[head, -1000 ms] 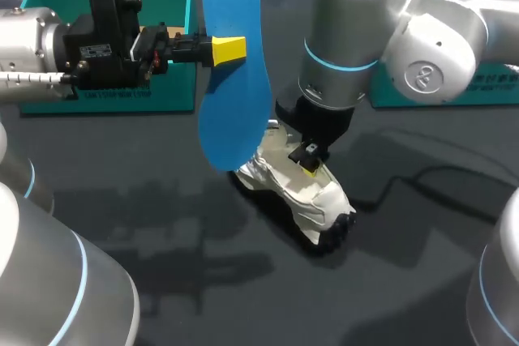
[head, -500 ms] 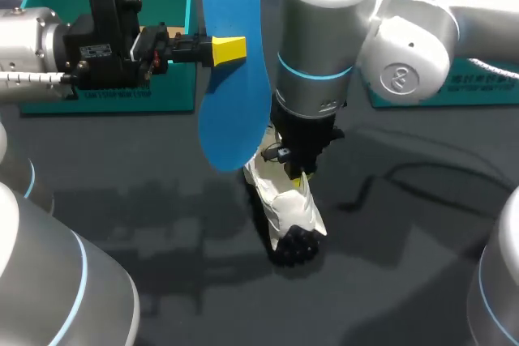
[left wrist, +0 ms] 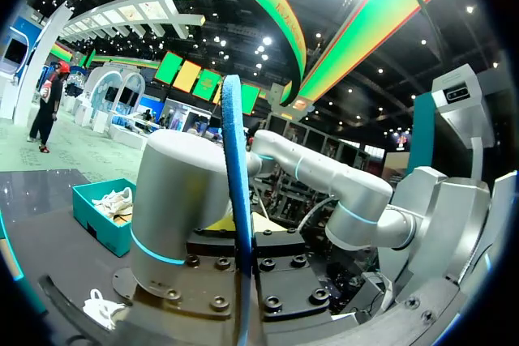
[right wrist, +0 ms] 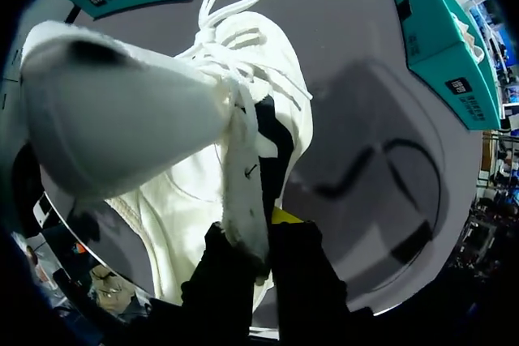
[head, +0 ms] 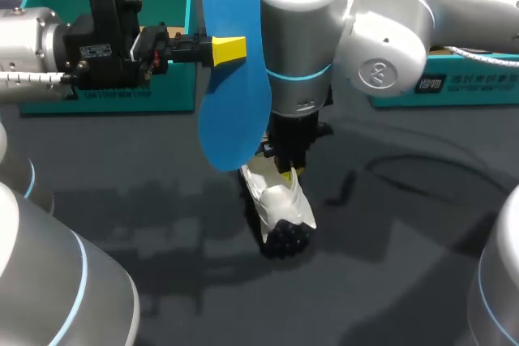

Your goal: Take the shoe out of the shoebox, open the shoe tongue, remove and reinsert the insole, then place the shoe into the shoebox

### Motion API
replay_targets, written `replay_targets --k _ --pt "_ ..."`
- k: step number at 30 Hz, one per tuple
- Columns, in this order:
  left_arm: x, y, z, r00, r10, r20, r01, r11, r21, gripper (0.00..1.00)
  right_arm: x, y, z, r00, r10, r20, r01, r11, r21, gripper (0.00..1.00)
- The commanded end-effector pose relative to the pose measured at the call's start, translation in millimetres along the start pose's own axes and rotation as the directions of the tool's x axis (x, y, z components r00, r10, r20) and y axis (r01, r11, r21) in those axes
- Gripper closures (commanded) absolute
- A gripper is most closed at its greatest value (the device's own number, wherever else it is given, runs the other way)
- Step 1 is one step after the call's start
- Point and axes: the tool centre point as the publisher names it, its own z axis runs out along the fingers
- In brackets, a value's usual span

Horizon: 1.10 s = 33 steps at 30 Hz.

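The left tool (head: 232, 49) is clamped on the upright blue insole (head: 235, 119); the right tool (right wrist: 258, 250) pinches the tongue (right wrist: 244, 188) of the white shoe (head: 280, 198) on the table (head: 146, 200).

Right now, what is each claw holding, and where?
Left claw pinches the blue insole at its side edge. Right claw grips the white shoe by its tongue.

text | shoebox (head: 478, 91) side: white print, unreadable | sticker (head: 96, 52) on left arm: unreadable
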Motion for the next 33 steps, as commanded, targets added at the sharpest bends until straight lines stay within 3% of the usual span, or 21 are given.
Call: replay_targets --k 1,19,33 --pt "-0.6 1 1 1.000 0.000 -0.001 0.000 1.000 0.002 1.00 -13.9 -6.8 7 0.999 -0.002 -0.053 0.001 0.999 -0.036 1.00" --pt "-0.6 1 1 1.000 0.000 -0.001 0.000 1.000 0.002 1.00 -36.2 -1.0 40 0.988 0.028 -0.152 -0.035 0.998 -0.043 1.00" --pt "-0.6 1 1 1.000 0.000 -0.001 0.000 1.000 0.002 1.00 -40.5 -0.4 56 0.978 0.041 -0.204 -0.048 0.998 -0.031 1.00"
